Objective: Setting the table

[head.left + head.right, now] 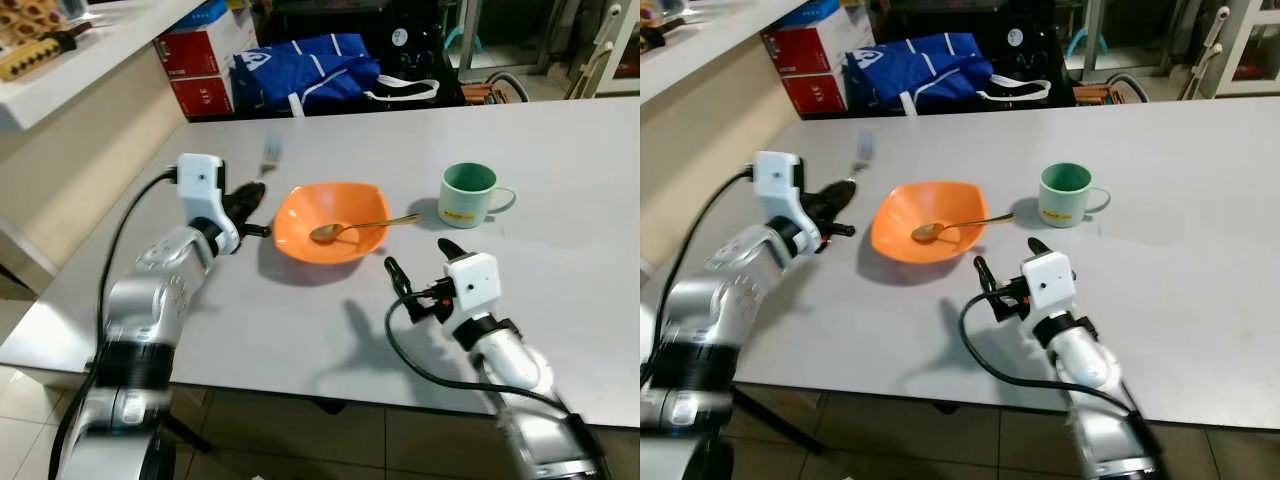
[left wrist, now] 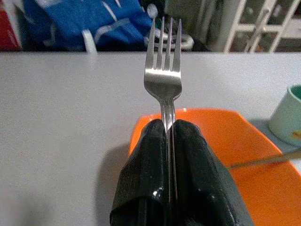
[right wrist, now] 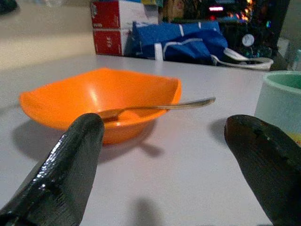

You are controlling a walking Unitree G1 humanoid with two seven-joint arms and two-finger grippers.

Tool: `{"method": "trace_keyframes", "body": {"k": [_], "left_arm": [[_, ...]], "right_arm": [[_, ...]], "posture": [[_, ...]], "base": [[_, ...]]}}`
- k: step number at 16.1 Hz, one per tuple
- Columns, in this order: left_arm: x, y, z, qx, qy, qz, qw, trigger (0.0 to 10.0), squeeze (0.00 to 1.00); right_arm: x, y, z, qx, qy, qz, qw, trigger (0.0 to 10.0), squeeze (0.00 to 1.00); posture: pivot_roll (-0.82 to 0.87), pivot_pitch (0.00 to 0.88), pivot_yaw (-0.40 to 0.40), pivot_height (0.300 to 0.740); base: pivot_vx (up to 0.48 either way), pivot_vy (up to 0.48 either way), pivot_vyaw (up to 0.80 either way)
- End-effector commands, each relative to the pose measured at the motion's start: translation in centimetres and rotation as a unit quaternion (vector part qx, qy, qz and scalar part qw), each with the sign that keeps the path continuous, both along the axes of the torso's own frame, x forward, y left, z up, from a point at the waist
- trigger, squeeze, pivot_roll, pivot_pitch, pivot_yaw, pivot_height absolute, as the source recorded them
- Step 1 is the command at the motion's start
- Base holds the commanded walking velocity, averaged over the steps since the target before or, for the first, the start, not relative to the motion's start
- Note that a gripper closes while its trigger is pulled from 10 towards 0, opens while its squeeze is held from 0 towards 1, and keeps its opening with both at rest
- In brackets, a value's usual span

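Note:
An orange bowl (image 1: 330, 220) sits mid-table with a gold spoon (image 1: 352, 228) resting in it, handle over the right rim. To its right stands a green mug (image 1: 468, 194). My left gripper (image 1: 250, 205) hovers just left of the bowl, shut on a silver fork (image 2: 163, 70) whose tines point up and away. The fork (image 1: 271, 152) looks blurred in the head views. My right gripper (image 1: 420, 275) is open, low over the table in front of the bowl and mug, with nothing between its fingers (image 3: 70, 160).
The grey table (image 1: 560, 130) has bare room to the right and front. A blue bag (image 1: 300, 70) and red boxes (image 1: 195, 60) stand beyond the far edge. A counter (image 1: 60, 60) runs along the left.

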State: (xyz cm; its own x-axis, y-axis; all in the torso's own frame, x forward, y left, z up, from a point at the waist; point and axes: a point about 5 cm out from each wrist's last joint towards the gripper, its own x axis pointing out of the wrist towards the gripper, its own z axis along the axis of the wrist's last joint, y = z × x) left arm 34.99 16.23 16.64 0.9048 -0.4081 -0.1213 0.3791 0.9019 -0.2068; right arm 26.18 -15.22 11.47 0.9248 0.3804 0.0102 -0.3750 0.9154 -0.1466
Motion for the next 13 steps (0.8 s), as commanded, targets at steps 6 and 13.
{"method": "trace_keyframes", "body": {"k": [6,13], "left_arm": [[1.3,-1.7,-2.5,-0.007,0.086,-0.064,0.994,0.0,0.0],[2.4,-2.7,-1.8,0.037,0.083,-0.119,0.989,0.0,0.0]], "right_arm": [[2.5,-3.9,7.0,0.029,-0.043,0.019,0.998,10.0,0.0],[2.2,-1.2,8.9,0.048,0.007,0.163,0.985,10.0,0.0]], "posture": [[-0.33,0.0,0.146,0.74],[-0.31,0.0,0.139,0.74]], "base": [[0.0,0.0,0.0],[0.0,0.0,0.0]]}}
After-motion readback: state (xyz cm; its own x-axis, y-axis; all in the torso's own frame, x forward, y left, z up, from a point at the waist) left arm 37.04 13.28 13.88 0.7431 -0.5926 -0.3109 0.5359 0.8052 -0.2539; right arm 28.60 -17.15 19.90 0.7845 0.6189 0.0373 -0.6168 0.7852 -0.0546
